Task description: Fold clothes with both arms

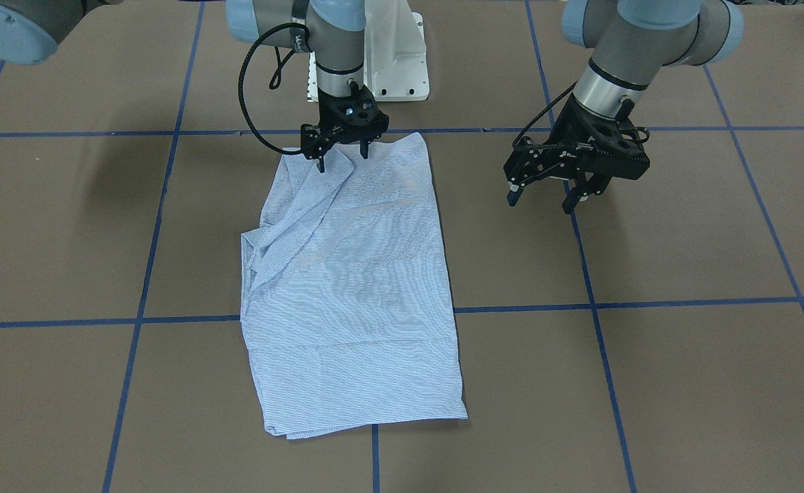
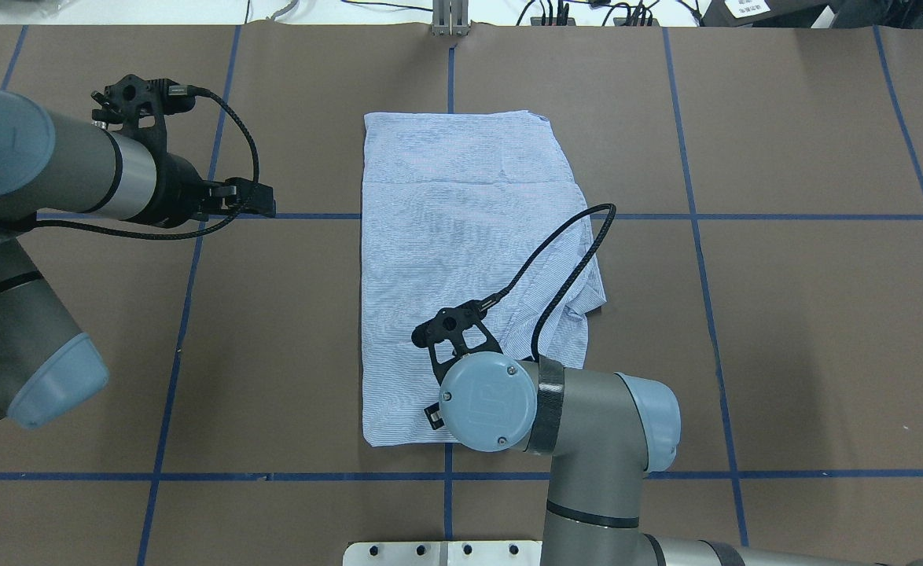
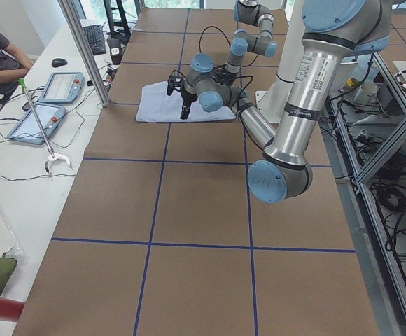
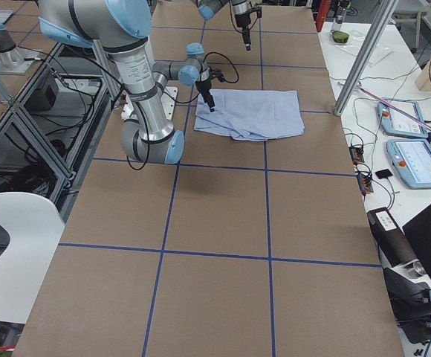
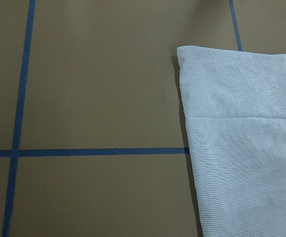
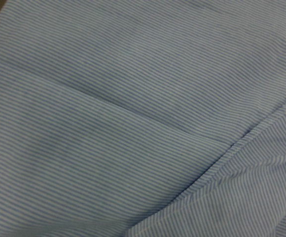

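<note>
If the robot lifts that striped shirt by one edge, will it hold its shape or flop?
Probably flop: the shirt lies in soft, flat layers with wrinkles bunched along one side, so a lifted edge would likely drape. It looks thin and light; a push would likely ruck it up rather than slide it whole.
</note>
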Controlling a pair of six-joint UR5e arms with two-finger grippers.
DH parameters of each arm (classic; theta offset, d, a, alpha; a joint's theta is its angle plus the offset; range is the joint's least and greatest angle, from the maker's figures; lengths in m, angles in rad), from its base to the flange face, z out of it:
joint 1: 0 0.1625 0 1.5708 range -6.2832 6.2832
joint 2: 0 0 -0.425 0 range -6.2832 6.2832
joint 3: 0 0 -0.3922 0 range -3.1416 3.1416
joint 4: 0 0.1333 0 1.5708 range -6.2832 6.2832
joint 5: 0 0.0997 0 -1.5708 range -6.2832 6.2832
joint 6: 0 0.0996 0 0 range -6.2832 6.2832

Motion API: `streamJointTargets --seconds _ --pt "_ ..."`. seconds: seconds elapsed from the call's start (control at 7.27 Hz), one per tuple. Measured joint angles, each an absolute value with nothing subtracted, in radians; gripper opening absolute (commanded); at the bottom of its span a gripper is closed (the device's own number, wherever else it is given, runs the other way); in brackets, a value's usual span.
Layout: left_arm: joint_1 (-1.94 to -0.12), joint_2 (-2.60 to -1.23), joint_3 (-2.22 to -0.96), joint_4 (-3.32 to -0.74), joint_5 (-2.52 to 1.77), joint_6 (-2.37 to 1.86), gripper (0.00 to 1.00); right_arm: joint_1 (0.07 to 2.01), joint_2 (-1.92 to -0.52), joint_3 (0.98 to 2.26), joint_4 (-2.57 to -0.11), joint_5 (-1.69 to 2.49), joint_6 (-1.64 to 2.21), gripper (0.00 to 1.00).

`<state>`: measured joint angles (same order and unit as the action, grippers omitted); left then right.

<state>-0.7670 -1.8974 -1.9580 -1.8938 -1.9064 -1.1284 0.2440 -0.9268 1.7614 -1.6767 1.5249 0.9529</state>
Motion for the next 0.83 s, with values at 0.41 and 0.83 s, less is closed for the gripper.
streamJointTargets --seconds 0.41,0.83 --pt "-0.767 -1.897 -1.957 -1.894 -1.906 -1.128 1.0 0.248 -0.928 1.75 -1.708 1.522 0.957 0.99" --pt "-0.767 -1.897 -1.952 -1.894 -1.906 -1.125 1.0 0.246 -0.924 1.748 -1.734 1.523 0.958 0.99"
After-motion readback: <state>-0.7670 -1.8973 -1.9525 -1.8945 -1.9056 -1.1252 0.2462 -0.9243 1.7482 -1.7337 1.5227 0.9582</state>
